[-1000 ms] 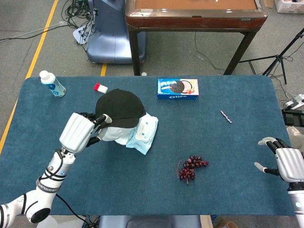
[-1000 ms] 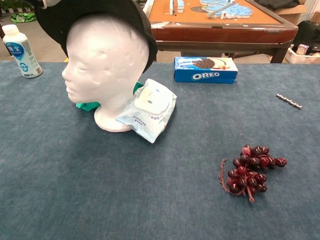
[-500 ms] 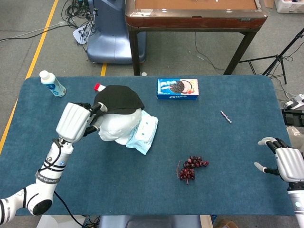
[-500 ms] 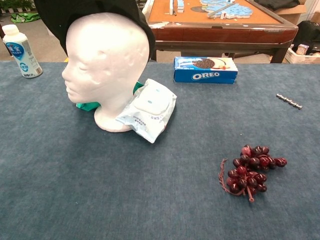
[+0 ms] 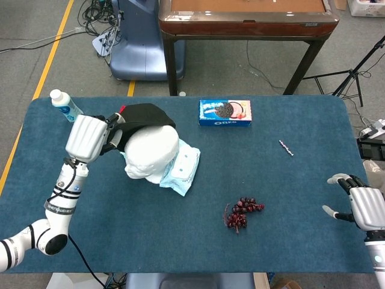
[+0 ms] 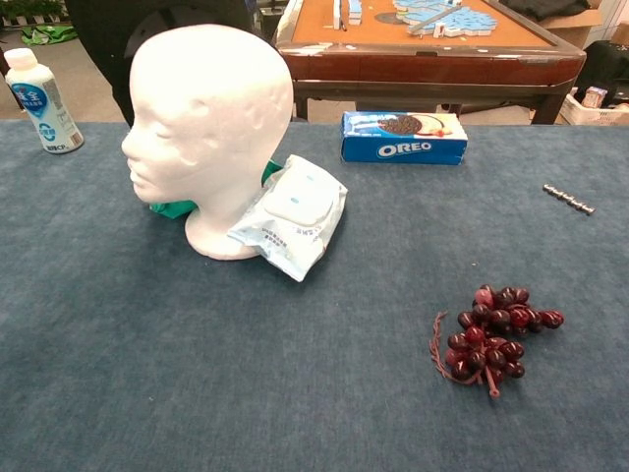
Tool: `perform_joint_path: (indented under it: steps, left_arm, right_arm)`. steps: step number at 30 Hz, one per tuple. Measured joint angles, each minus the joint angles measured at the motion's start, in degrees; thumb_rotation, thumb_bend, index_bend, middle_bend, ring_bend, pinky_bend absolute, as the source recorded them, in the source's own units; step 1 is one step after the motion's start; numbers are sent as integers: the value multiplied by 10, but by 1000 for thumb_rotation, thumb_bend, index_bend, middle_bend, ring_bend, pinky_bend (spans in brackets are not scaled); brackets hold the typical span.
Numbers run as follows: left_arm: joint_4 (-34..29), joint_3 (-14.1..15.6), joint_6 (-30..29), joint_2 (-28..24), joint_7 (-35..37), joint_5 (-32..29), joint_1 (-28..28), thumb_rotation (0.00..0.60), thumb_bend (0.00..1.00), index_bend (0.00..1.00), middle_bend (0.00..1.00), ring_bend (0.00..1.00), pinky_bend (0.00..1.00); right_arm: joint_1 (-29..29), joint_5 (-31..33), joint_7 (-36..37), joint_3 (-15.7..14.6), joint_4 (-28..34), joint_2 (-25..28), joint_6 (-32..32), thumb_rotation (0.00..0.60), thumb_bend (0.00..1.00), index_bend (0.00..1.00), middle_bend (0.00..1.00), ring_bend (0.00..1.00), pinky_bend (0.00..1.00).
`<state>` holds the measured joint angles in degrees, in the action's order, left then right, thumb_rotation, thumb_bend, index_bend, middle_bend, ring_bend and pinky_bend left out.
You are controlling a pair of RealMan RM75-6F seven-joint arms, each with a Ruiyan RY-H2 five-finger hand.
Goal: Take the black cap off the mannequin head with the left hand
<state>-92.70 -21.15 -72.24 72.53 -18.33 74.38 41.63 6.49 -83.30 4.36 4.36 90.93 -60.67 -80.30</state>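
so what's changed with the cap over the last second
The left robot hand, gripping the black cap, has drawn it up and back off the mannequin head, whose crown is now bare. The right robot hand, wipes pack, Oreo box and grapes stayed put.

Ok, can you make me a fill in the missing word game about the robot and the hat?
1. The left hand holds the ____ cap.
2. The mannequin head is colored ____.
3. The blue box says ____ on it.
4. The grapes lie nearer the robot's ____ hand.

Missing words: black; white; OREO; right
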Motion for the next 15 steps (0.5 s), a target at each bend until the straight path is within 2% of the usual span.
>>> perform_joint_path:
  steps: [9, 15]
  left_arm:
    - [76, 5, 10, 0, 6, -14, 2, 600, 546, 616, 921, 731, 826]
    - [154, 22, -5, 2, 24, 23, 0, 600, 546, 616, 919, 729, 823]
  right_arm:
    - [1, 1, -5, 0, 0, -2, 3, 600, 34, 351, 313, 263, 484]
    - [2, 2, -6, 0, 1, -2, 3, 600, 34, 351, 312, 263, 484]
